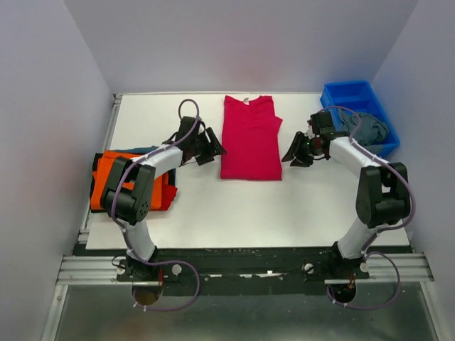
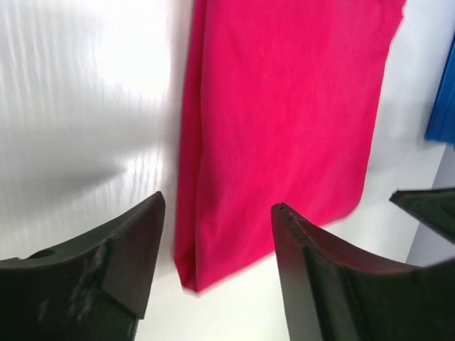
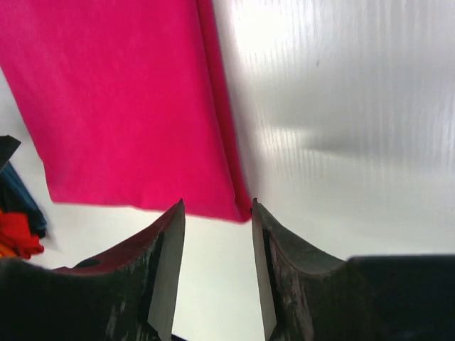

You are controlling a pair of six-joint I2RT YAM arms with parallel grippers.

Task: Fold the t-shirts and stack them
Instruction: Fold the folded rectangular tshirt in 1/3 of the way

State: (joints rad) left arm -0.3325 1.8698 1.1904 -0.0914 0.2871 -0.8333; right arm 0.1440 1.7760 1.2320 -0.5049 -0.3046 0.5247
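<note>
White tabletop (image 1: pixel 249 213), walled on three sides, both arms reaching in from the near edge.

At its middle, lying flat: crimson-pink t-shirt (image 1: pixel 250 138), sides turned in to make a long narrow panel, collar toward the far wall, hem toward the arms. Lengthwise fold seemingly done; crosswise fold not yet made. Next move, in all likelihood: a pinch on each hem corner, both lifted together and laid up toward the collar without dragging the layers apart, then a carry over to the pile.

At the left edge: stack of folded t-shirts (image 1: pixel 103 174), orange on top, red and dark blue edges showing beneath, well apart from the crimson one. Left arm's forearm and elbow hanging above part of that pile, so likely in the way of any drop there.

At the far right corner: blue bin (image 1: pixel 346 91), with a crumpled grey-blue t-shirt (image 1: pixel 370 130) inside, waiting unfolded.

Just beside the shirt's left edge: left gripper (image 1: pixel 211 148), jaws wide apart, nothing between them, the near hem corner visible beyond the gap. Opposite, just off the right edge: right gripper (image 1: pixel 295 153), jaws parted more narrowly, likewise empty, aimed at the other near corner.
</note>
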